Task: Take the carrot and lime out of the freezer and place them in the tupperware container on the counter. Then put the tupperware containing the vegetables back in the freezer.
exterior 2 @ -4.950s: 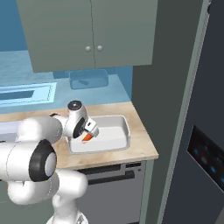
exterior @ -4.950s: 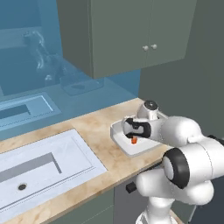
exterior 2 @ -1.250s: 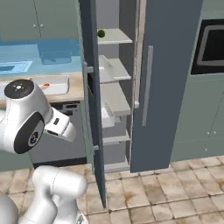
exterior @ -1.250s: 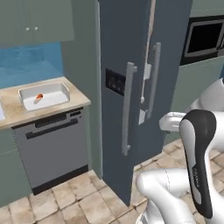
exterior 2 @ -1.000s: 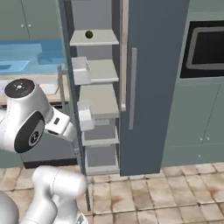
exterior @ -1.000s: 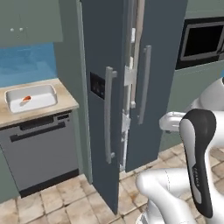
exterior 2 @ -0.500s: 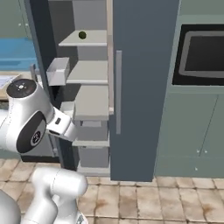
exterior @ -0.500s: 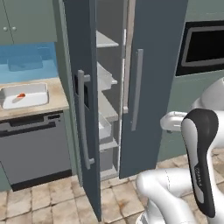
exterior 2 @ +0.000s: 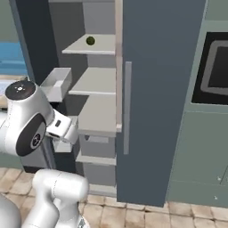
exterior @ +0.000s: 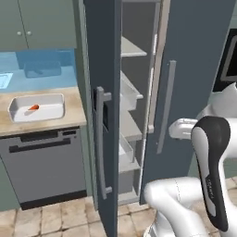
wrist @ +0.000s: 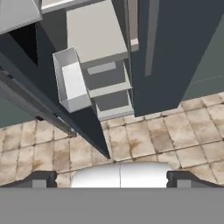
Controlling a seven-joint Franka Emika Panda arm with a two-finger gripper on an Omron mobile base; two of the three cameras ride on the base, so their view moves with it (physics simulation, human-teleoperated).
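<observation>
Freezer door open; round dark lime on flat top shelf; end effector released, empty.

Beige tiled floor, grey wall cupboards, blue backsplash

- Left base view faces the freezer from its left, counter alongside.
- Right base view faces its shelves.
- Hand view looks down at the freezer's foot.

Lime on upper shelf of open freezer
</observation>
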